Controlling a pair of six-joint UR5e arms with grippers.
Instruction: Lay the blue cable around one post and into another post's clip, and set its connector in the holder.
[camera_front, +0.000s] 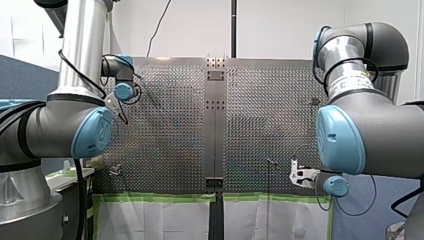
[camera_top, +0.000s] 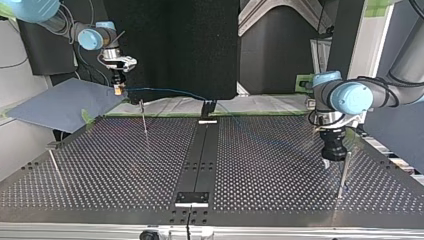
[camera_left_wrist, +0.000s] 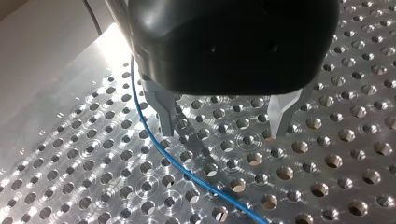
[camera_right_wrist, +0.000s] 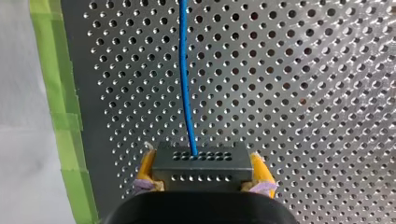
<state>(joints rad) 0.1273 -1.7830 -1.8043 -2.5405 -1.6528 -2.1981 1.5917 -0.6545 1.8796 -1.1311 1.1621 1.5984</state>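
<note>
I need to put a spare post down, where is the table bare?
Top view: bare plate between the centre strip and the near-left post. Crowded by the right post, where my left arm's jaws hang beside the blue cable.

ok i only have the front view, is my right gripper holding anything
Observer: Yes. The right wrist view shows your right gripper shut on the dark connector, with a yellow pad on either side of it.
Operator: and the cable
Observer: The blue cable comes out of the connector's face and runs ahead of the gripper over the perforated table.
Operator: left gripper got any of it
Observer: No. In the left wrist view your left gripper is open with nothing between its fingers. The cable passes beside one finger.
</note>
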